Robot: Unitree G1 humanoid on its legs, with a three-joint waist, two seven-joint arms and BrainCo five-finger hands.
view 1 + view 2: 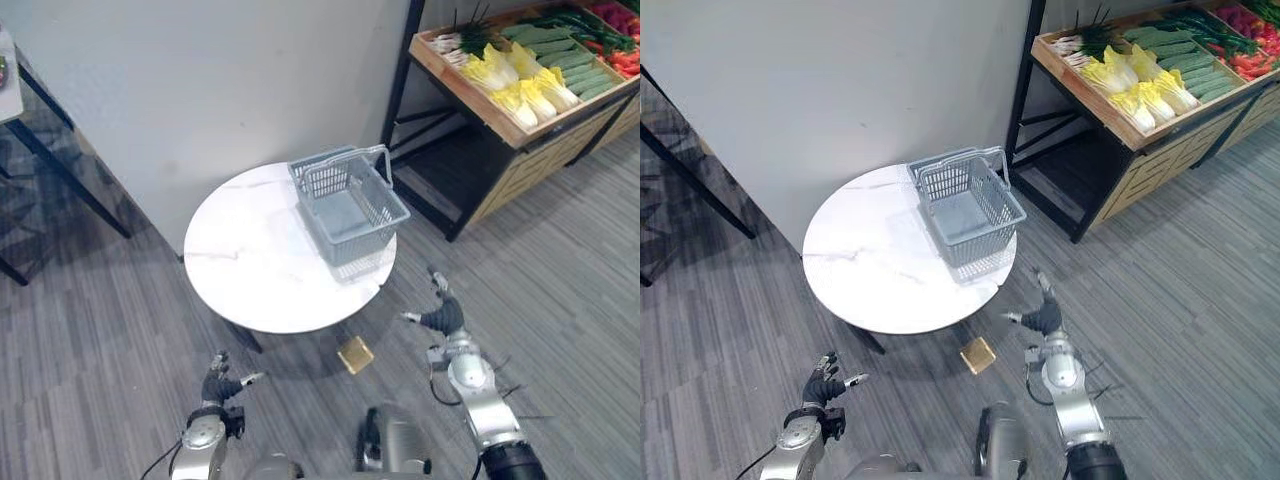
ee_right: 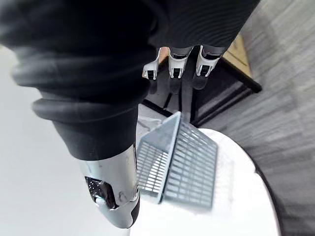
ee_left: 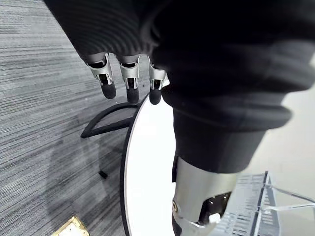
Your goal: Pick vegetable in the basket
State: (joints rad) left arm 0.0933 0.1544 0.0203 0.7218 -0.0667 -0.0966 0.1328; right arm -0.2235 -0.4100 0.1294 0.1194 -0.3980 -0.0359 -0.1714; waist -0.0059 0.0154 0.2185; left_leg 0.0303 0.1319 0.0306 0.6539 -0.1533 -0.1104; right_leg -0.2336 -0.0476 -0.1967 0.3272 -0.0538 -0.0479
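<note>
One grey wire basket [image 1: 350, 205] stands empty on the far right part of a round white desk [image 1: 250, 270], seen in the left eye view. The vegetables [image 1: 520, 85], pale cabbages beside green stalks and something red, lie in a wooden shelf [image 1: 545, 160] at the upper right, well apart from the basket. The right eye view puts the left robot hand [image 1: 823, 385] low over the floor, short of the desk's near edge. The right robot hand [image 1: 1043, 320] is off the desk's right side, nearer the shelf. In the left wrist view that hand's fingers [image 3: 129, 86] are loose and straight, gripping nothing, with the desk rim past them. The right wrist view shows equally slack, empty fingers [image 2: 176, 64], with the basket beyond. The step in hand appears to be the approach to the basket. The right arm looks better placed for it, and would do well to close round the basket's handle cleanly.
</note>
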